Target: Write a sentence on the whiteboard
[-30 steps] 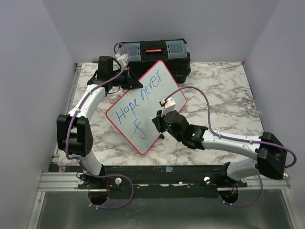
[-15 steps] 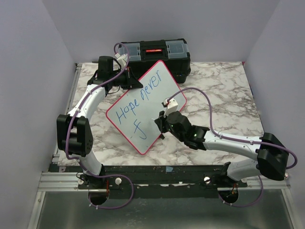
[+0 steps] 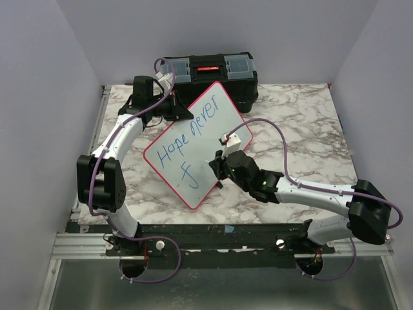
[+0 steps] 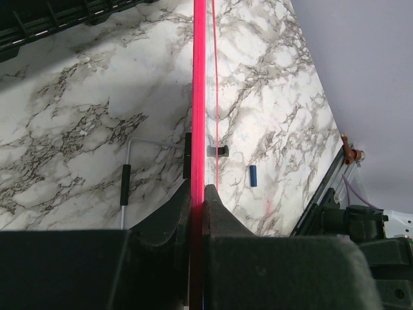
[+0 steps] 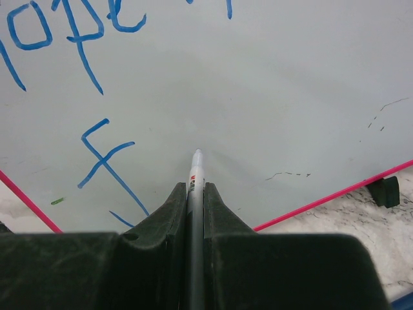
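- The whiteboard (image 3: 193, 148) sat in the middle of the worktop (image 3: 297, 123), turned cornerwise like a diamond, with its pink frame all round.
- Blue handwriting (image 3: 184, 139) on it read "Hope never", with a lone "f" underneath.
- The left claw (image 4: 197, 194) was clenched on the board's frame at its far-left edge. From that wrist the board showed edge-on as a thin pink line.
- The right claw (image 5: 195, 190) was grasping a marker (image 5: 195, 169) between its fingers and pointing it at the bare white area just right of the "f". I couldn't tell whether the tip touched the surface.
- A black toolbox (image 3: 210, 71) stood behind the board's far corner, against the back wall.
- A small blue cylinder (image 4: 253, 175) lay on the marble, showing only in the two wrist views.
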Robot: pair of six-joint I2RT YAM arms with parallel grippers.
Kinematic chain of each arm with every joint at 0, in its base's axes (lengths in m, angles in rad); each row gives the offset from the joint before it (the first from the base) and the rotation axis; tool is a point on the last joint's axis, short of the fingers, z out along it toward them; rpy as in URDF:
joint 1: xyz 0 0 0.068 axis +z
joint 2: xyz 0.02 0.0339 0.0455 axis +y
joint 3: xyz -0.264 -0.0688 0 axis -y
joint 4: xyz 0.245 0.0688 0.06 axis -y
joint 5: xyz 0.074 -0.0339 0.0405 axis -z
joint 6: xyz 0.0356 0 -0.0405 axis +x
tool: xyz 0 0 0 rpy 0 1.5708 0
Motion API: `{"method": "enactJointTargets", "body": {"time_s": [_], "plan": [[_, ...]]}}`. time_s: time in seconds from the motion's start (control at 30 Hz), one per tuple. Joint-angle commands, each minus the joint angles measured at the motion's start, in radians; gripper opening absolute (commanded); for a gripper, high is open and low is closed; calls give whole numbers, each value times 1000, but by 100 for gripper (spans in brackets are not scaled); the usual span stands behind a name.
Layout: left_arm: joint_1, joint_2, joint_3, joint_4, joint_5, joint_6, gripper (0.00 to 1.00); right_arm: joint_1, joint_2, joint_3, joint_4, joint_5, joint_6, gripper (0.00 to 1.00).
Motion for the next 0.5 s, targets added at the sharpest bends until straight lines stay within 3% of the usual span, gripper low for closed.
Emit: {"method": "enactJointTargets", "body": {"time_s": [0.0,0.47], "plan": [[-15,-15,3,6,-37,75,0,-2,5,5,31,-5,-10,1],[-15,-15,1,9,-34,72,0,-2,77,79,39,-17,-22,1]]}}
